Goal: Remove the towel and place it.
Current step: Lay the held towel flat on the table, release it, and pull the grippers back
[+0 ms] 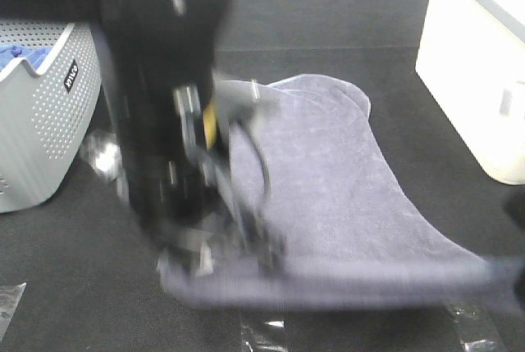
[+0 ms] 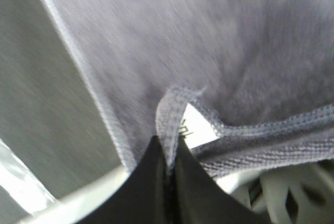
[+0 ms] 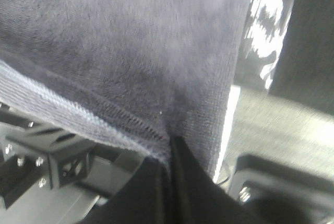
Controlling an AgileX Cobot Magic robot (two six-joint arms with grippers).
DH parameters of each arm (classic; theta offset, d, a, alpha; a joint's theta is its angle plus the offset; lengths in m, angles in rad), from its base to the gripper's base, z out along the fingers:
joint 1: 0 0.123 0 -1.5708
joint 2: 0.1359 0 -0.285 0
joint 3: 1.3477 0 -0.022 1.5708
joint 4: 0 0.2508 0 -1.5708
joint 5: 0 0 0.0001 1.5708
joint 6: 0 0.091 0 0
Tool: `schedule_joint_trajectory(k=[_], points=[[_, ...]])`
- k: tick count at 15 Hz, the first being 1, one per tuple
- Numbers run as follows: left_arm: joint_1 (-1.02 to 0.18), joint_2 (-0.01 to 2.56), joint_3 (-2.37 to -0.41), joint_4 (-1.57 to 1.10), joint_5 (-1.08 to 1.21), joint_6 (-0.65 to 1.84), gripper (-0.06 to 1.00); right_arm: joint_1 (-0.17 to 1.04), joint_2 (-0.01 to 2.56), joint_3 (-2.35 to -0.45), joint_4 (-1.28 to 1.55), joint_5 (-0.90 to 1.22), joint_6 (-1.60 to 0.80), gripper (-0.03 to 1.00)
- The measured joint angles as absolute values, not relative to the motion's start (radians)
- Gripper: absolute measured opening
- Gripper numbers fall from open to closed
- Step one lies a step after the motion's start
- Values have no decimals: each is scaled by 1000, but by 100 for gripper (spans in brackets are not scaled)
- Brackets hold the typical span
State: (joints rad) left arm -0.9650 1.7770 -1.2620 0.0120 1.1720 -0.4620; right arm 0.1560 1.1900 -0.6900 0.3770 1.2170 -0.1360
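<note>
Greyish-lavender towel [image 1: 328,180] lies out of the grey perforated basket [image 1: 49,114], draped over the black table [image 1: 369,24] on the side of the basket where its logo wall is. Its body slopes from a rumpled, rounded far end toward a front hem that looks stretched out in a line leading straight away from the basket. That hem is the axis that matters, because each end of it is pinched. The left hand [image 2: 169,166] is closed on a folded-up loop of the stitched hem, at the corner nearer the basket. The right hand [image 3: 171,151] is closed on the hem at the corner farthest from the basket, with terry pile hanging just past its jaws. In the high view the left arm is smeared by motion blur, and the right hand's fingers are out of frame, so how high the hem rides above the table cannot be told.

As I judge it, removal from the basket is done and placing is in progress. The coming move depends on the two hands staying apart along the hem line so the cloth settles flat. A bright blue cloth [image 1: 25,55] remains inside the basket, and a white bin [image 1: 476,65] stands well beyond the towel's far side.
</note>
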Motion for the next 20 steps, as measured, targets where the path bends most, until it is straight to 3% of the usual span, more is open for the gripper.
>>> schedule_joint_trajectory(k=[4, 8, 9, 11, 13, 14, 16, 20], points=[[-1112, 1777, -1133, -105, 1141, -565, 0, 156, 1104, -540, 393, 1219, -96, 0], [-1129, 1777, -1080, -164, 1093, -636, 0, 156, 1098, -494, 395, 1220, -93, 0], [-1129, 1777, -1078, -164, 1097, -647, 4, 156, 1098, -494, 394, 1219, -92, 4], [-1129, 1777, -1071, -154, 1116, -642, 21, 156, 1097, -494, 364, 1219, -85, 26], [-1129, 1777, -1068, -153, 1123, -625, 54, 156, 1097, -503, 344, 1219, -83, 56], [-1129, 1777, -1068, -153, 1123, -619, 67, 156, 1097, -505, 344, 1218, -83, 64], [-1129, 1777, -1068, -138, 1123, -614, 78, 156, 1097, -507, 336, 1218, -83, 69], [-1125, 1777, -1129, 0, 1113, -613, 79, 156, 1097, -647, 331, 1211, -83, 70]])
